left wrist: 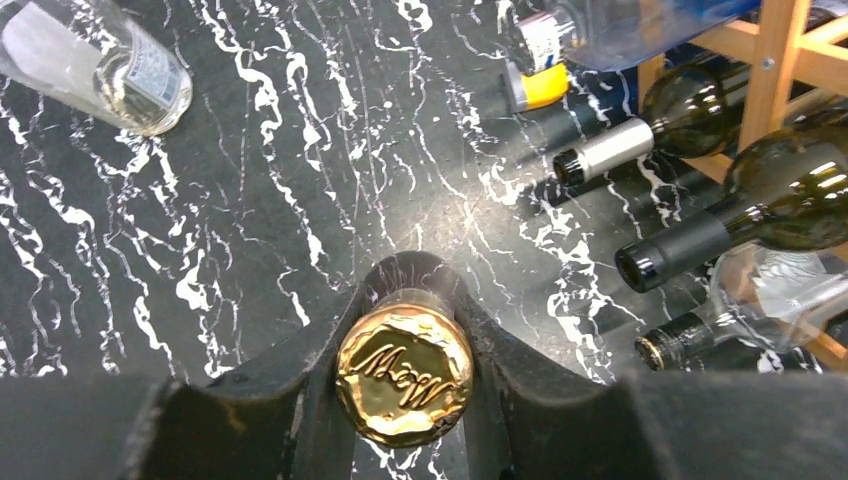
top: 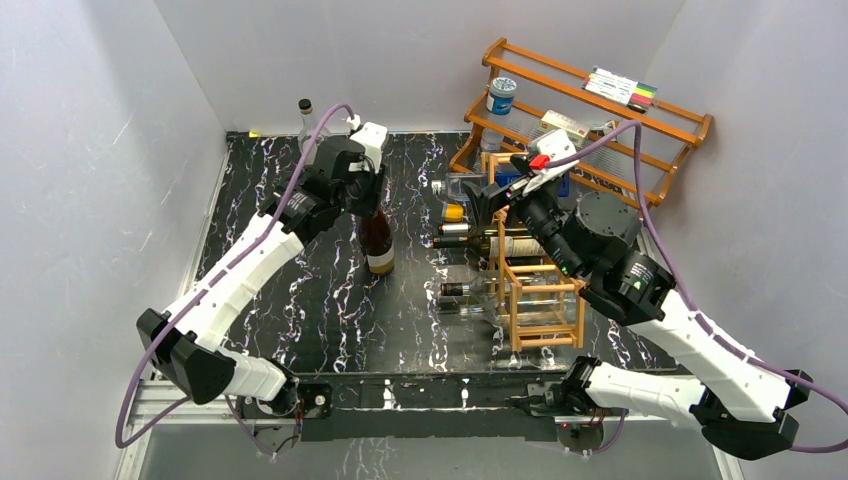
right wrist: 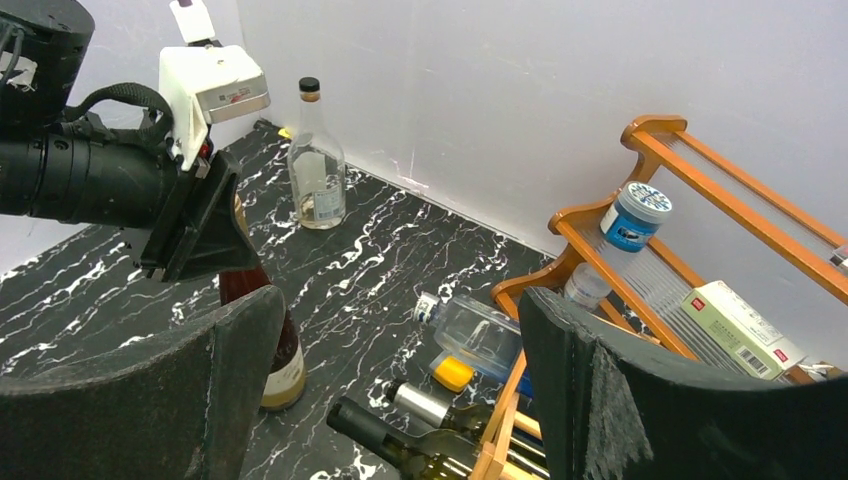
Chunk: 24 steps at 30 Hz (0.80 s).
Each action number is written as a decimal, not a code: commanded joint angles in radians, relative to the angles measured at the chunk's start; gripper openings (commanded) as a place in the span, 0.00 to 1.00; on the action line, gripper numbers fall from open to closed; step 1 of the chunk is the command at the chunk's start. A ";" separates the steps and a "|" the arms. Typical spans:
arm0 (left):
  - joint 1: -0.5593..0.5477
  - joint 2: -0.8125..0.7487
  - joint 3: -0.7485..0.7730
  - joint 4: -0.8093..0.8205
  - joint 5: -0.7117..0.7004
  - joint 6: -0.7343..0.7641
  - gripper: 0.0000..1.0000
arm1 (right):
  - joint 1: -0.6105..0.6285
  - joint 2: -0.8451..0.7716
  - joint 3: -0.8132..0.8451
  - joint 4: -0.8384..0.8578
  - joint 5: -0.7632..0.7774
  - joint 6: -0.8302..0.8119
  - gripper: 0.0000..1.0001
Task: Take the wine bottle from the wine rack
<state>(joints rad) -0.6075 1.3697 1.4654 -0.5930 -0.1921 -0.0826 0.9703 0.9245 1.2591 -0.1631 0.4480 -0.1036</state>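
Nearest the left wrist camera, the gold cap [left wrist: 404,373] of the wine bottle [top: 377,242] sat between your left gripper's [left wrist: 408,292] dark fingers [left wrist: 280,370]. They lay against both sides of the neck just under the cap, so the gripper was clamped on the bottle.

From above, the bottle stood upright on the black marbled table [top: 300,300], its pale label low on the brown glass. It was off the wine rack [top: 513,300], to the rack's left, with bare table between the two.

Your right gripper [right wrist: 400,300] hung above the far end of the rack with its fingers wide apart and nothing between them. Its camera looked across at the left arm and the bottle that arm held.

The rack stood right of the table's middle and held several bottles lying on their sides, necks pointing left out of the cells. The left wrist view showed a silver-foiled neck [left wrist: 610,150] and a black-capped neck [left wrist: 690,245]. I could not tell which cell each lay in. A clear bottle [right wrist: 475,330] lay on its side at the rack's far end, with something yellow [right wrist: 453,372] just beside it.

A tall clear bottle [top: 307,122] with a dark cap stood upright in the back left corner, well apart from the rest. Behind the rack, a two-tier wooden shelf [top: 640,110] carried a blue jar [top: 500,95] with a whitish lid and a few small boxes.
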 commanded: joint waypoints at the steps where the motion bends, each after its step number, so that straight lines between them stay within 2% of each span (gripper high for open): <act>1: 0.001 0.027 0.083 0.011 -0.089 0.004 0.23 | 0.000 -0.001 -0.006 0.035 0.035 -0.034 0.98; 4: 0.014 0.097 0.195 0.011 -0.115 0.040 0.12 | -0.001 -0.001 -0.017 0.040 0.045 -0.049 0.98; 8: 0.101 0.213 0.392 0.016 -0.074 0.064 0.05 | 0.000 -0.001 -0.025 0.041 0.049 -0.052 0.98; 11: 0.181 0.284 0.484 0.041 -0.019 0.057 0.00 | 0.000 -0.007 -0.026 0.031 0.059 -0.029 0.98; 14: 0.241 0.336 0.551 0.076 0.015 0.052 0.00 | 0.001 -0.020 -0.031 0.019 0.062 -0.006 0.98; 19: 0.293 0.389 0.556 0.217 0.025 0.071 0.00 | 0.000 -0.038 -0.029 0.003 0.077 -0.001 0.98; 24: 0.336 0.477 0.612 0.273 0.087 0.055 0.00 | 0.000 -0.042 -0.011 -0.020 0.082 -0.001 0.98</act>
<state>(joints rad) -0.2859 1.8542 1.9511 -0.5262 -0.1532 -0.0364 0.9703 0.9001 1.2270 -0.1864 0.5034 -0.1116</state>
